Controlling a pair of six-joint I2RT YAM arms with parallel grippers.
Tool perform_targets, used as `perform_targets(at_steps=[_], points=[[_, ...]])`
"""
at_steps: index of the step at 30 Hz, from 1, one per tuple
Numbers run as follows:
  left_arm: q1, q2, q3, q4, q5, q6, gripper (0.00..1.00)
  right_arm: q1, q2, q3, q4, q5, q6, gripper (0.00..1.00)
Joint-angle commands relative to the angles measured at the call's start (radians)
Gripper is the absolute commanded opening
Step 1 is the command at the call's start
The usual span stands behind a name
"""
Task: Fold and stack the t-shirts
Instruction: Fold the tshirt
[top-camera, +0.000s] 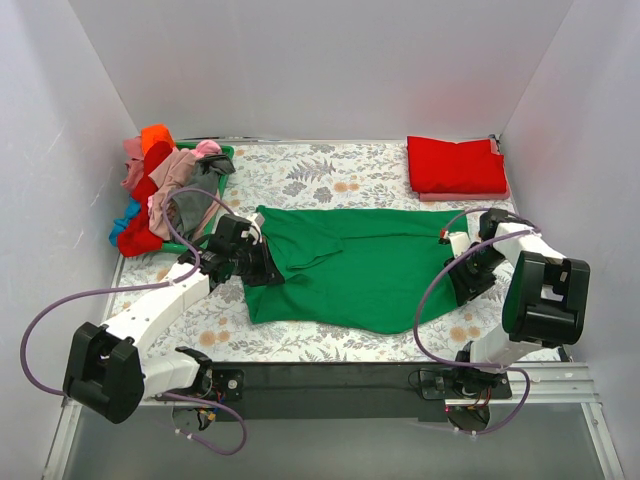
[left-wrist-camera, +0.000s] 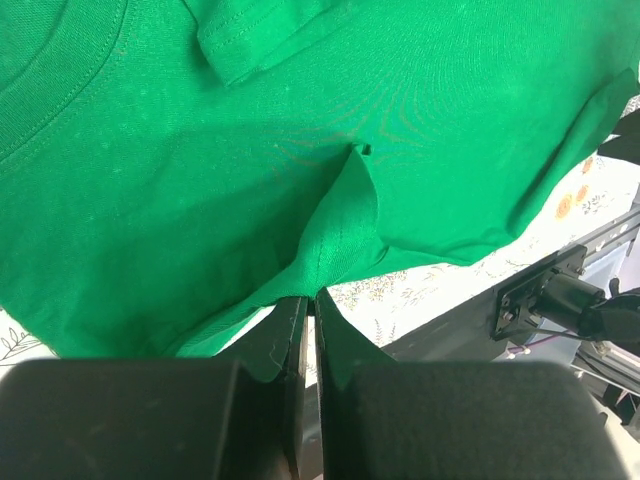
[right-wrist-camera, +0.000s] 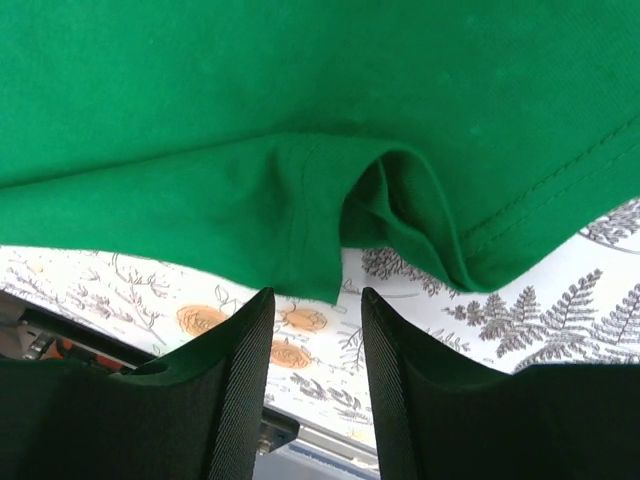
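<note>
The green t-shirt (top-camera: 350, 265) lies spread across the middle of the flower-printed worktop (top-camera: 310, 170), and the left claw (left-wrist-camera: 312, 300) is pressed together on a pinch of its cloth at the left edge, drawing the fabric up into a small peak. The right claw (right-wrist-camera: 316, 295) stands apart just short of the shirt's right edge (a rumpled hem lies right ahead of it), gripping nothing. A folded red t-shirt (top-camera: 455, 165) sits at the back right, and a heap of t-shirts (top-camera: 160, 190) fills the green basket (top-camera: 225, 152) at the back left.
</note>
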Motion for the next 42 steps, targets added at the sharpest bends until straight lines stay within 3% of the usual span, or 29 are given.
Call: perform_targets(at_steps=[1,4,11,18,29,38,42], points=[[0.009,-0.035,-0.007,0.020,0.015,0.010,0.00,-0.008,0.021,-0.016,0.023,-0.017,0.007,0.46],[0.009,-0.038,-0.007,0.017,0.013,0.010,0.00,-0.006,0.038,-0.028,0.027,-0.040,0.008,0.39],[0.008,-0.063,0.005,-0.001,0.021,0.007,0.00,-0.014,-0.020,-0.036,-0.006,-0.014,-0.001,0.03],[0.009,-0.170,0.010,-0.057,0.067,-0.002,0.00,-0.028,-0.178,-0.042,-0.144,0.080,-0.077,0.01],[0.009,-0.301,-0.061,-0.152,0.263,-0.016,0.00,-0.029,-0.273,-0.087,-0.365,0.034,-0.159,0.01],[0.008,-0.373,-0.050,-0.201,0.291,-0.011,0.00,-0.034,-0.315,-0.099,-0.416,0.000,-0.170,0.01],[0.009,-0.377,-0.050,-0.187,0.237,-0.028,0.00,-0.042,-0.298,-0.076,-0.416,-0.050,-0.162,0.01]])
